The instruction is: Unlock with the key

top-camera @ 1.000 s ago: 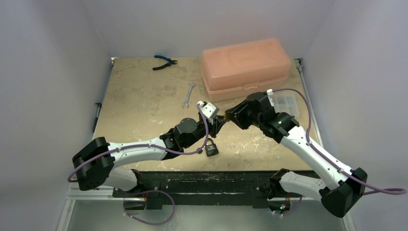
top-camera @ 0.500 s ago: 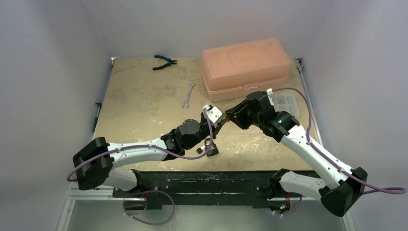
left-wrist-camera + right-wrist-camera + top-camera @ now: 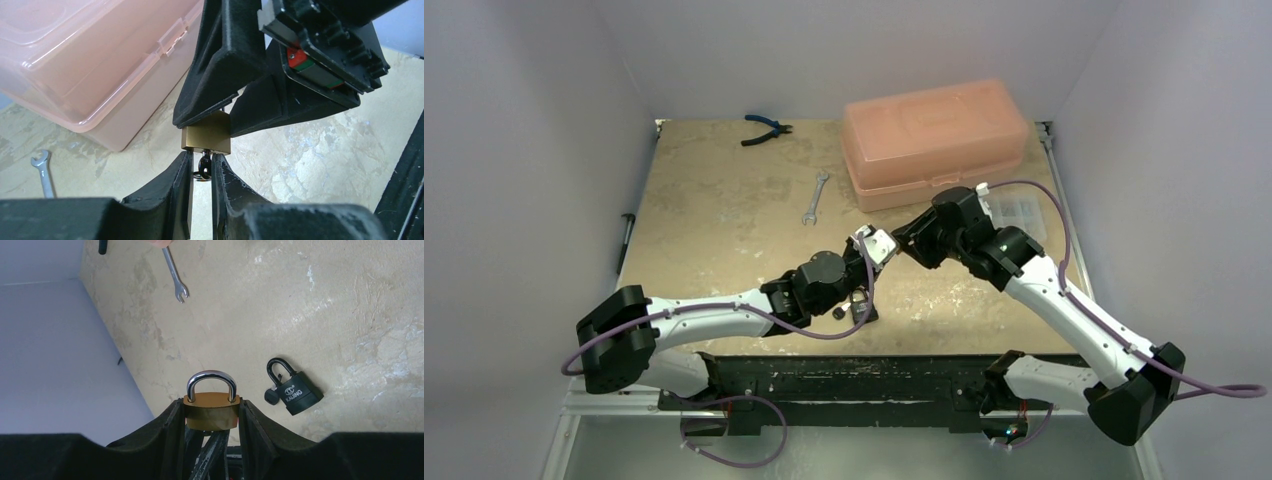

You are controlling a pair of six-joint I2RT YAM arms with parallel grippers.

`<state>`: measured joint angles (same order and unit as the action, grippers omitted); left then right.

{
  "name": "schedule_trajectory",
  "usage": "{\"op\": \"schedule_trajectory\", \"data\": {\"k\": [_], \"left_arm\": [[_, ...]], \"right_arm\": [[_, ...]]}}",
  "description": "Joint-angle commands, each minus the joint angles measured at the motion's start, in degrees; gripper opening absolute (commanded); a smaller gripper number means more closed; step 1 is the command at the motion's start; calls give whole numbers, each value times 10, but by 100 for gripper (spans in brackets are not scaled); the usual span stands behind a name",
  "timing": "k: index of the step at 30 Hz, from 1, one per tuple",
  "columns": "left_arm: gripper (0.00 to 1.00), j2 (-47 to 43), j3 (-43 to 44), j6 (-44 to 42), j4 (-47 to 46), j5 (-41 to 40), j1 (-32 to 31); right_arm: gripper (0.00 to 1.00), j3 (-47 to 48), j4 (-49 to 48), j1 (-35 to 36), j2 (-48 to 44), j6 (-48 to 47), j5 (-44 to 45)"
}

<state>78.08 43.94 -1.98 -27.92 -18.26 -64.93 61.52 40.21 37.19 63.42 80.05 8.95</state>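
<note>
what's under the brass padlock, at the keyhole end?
A dark key, pinched in the left tool, meets the bottom of the brass padlock. Its blade is hidden, so how far it is in cannot be seen.

Black padlock (image 3: 299, 395): white "KAUNG" lettering under small round logo.
</note>
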Motion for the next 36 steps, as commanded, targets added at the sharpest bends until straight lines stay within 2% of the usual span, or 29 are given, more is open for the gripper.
{"op": "schedule_trajectory", "data": {"k": [1, 14, 26, 31, 36], "left_arm": [[0, -11, 28, -40, -21, -4, -13], [0, -14, 33, -131, -14, -26, -38], [0, 1, 56, -287, 27, -59, -73], [0, 16, 64, -354, 34, -98, -95], [0, 15, 69, -343, 41, -109, -99]], "right_arm": [[0, 38, 16, 6, 12, 7, -17], [0, 58, 48, 6, 31, 11, -28], [0, 73, 79, 6, 47, 10, -44], [0, 78, 94, 6, 56, 10, -45], [0, 73, 91, 7, 54, 10, -43]]}}
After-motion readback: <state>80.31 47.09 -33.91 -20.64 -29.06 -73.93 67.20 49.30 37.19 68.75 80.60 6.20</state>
